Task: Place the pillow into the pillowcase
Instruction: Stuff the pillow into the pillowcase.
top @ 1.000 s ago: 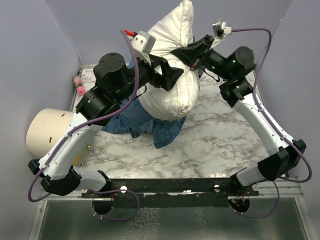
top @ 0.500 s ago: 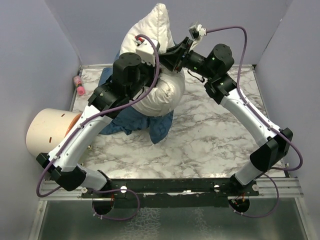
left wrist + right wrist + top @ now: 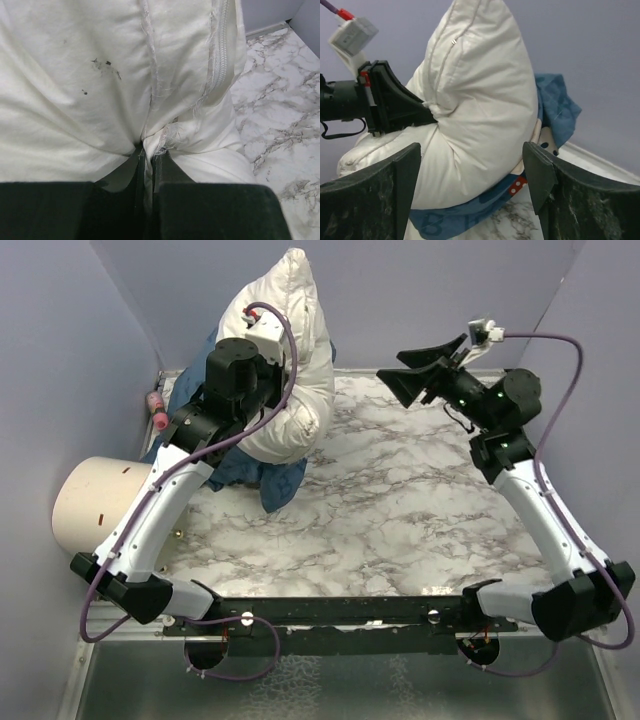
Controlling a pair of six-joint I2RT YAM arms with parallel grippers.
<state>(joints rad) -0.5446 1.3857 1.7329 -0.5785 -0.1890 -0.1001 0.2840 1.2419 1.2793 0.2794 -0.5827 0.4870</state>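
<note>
The plump white pillow [image 3: 300,350] stands upright at the back left, its lower end resting on the crumpled blue pillowcase [image 3: 275,483]. My left gripper [image 3: 148,161] is shut on a pinched fold of the pillow [image 3: 75,90] beside its seam. From the right wrist view, the left gripper [image 3: 427,116] bites into the pillow [image 3: 485,95], with the pillowcase [image 3: 557,107] under and behind it. My right gripper [image 3: 393,368] hangs open over the table, well right of the pillow, and its jaws hold nothing [image 3: 470,155].
A beige cylinder [image 3: 95,505] stands at the table's left edge. A small pink object [image 3: 157,412] lies by the back left corner. Purple walls close in the back and sides of the marble table [image 3: 420,500].
My left gripper has shut on the pillow. My right gripper has let go of the pillow, opened and drawn back to the right.
</note>
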